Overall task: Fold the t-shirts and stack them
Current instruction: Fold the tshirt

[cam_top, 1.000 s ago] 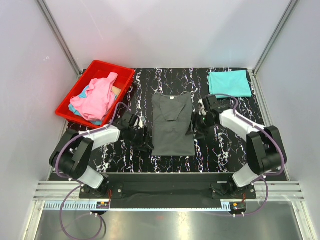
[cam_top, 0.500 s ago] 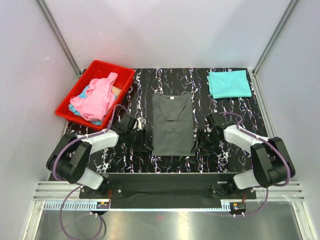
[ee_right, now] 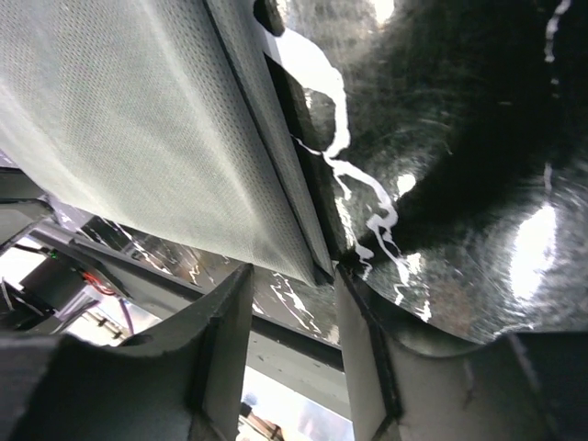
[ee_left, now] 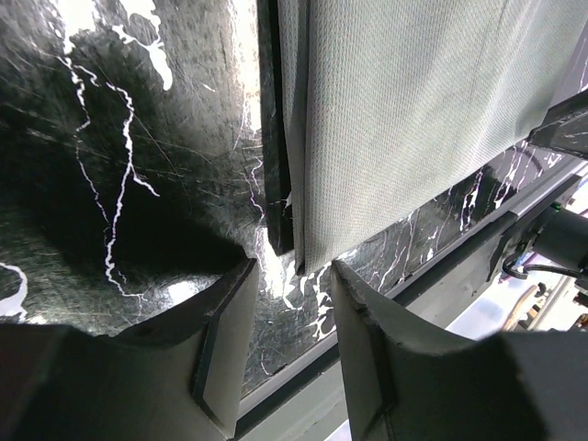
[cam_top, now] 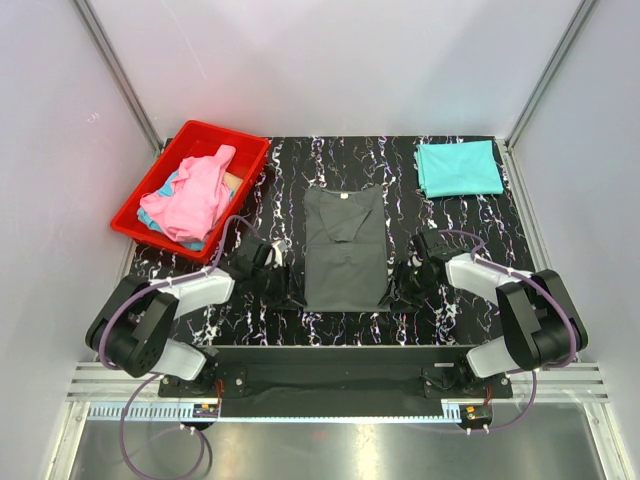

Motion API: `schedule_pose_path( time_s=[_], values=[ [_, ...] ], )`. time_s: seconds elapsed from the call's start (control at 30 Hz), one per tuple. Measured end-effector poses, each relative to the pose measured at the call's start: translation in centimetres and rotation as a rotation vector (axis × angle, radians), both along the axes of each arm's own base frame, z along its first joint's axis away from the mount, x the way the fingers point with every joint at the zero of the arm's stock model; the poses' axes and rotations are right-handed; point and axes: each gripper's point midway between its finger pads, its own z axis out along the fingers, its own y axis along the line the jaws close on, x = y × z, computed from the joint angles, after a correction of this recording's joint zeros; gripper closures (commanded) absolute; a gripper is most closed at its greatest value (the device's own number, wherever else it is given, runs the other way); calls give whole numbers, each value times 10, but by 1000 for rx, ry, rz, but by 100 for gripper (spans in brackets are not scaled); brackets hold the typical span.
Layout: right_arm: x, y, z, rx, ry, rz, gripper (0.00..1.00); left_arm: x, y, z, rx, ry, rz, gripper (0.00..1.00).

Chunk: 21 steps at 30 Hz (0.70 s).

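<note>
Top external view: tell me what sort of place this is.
Probably a robot test cell: plain white panel walls, aluminium frame posts, a black marbled tabletop with left arm and right arm bolted at its near edge.

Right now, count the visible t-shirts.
4: dark grey t-shirt mid-table, folded teal t-shirt far right, pink t-shirt and light blue t-shirt in the red plastic bin; more may be hidden.

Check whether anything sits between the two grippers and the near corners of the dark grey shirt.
Nothing visible does. The left gripper and right gripper each sit open at a near hem corner of the dark grey shirt, with only bare table before the cloth.
</note>
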Motion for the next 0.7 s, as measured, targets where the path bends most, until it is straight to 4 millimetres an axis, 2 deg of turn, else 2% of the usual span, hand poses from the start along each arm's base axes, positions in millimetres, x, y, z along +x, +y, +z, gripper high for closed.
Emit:
schedule_pose_path(
  time_s=[0.43,0.5,0.53,0.7],
  values=[
    [-2,1,-3,17,-1,-48,62,-8,-6,0,-29,6,-3,55],
    [-1,0,-3,12,-4,-55,57,-8,-6,0,-27,7,1,54],
    [-1,-1,-2,11,-5,-60,50,-8,-6,0,-27,8,5,53],
    [0,-2,1,15,-29,-94,48,-8,-6,0,-26,12,15,56]
  ],
)
